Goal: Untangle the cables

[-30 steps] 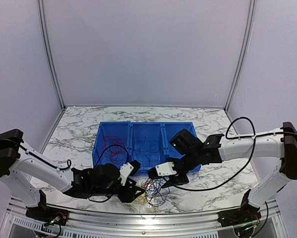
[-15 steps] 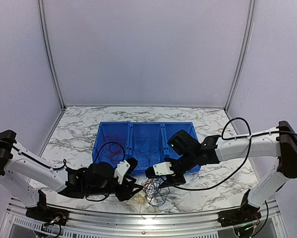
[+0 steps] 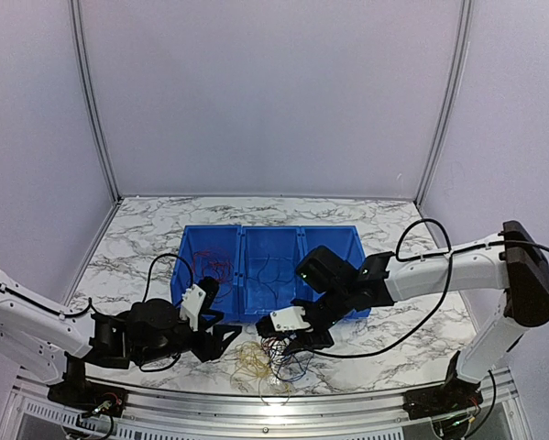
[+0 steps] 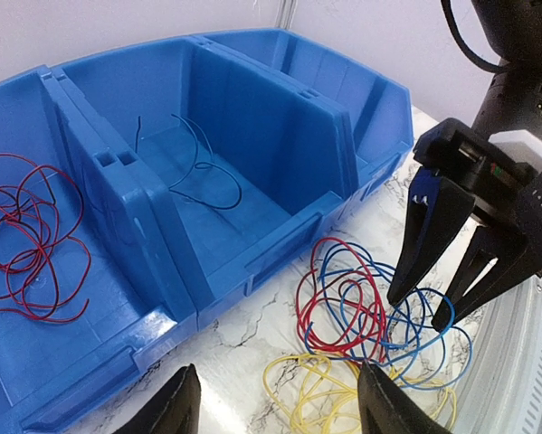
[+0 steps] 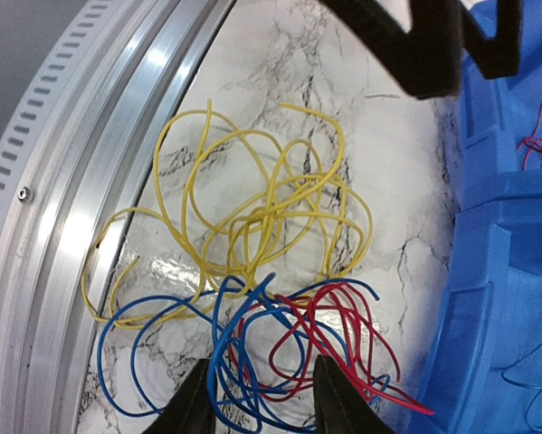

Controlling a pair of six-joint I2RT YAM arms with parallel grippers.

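A tangle of cables lies on the marble table in front of the blue bin: yellow loops, blue loops and red loops. In the left wrist view the red, blue and yellow loops overlap. My right gripper is open, low over the tangle, its fingers straddling blue and red strands; it also shows in the top view. My left gripper is open and holds nothing, left of the tangle.
The bin has three compartments: loose red wires in the left one, a dark blue wire in the middle one. A ribbed aluminium rail runs along the table's near edge, close to the yellow loops.
My left gripper has drawn back to the left, away from the tangle, uncovering the yellow loops. My right gripper has moved left and down over the blue and red strands.
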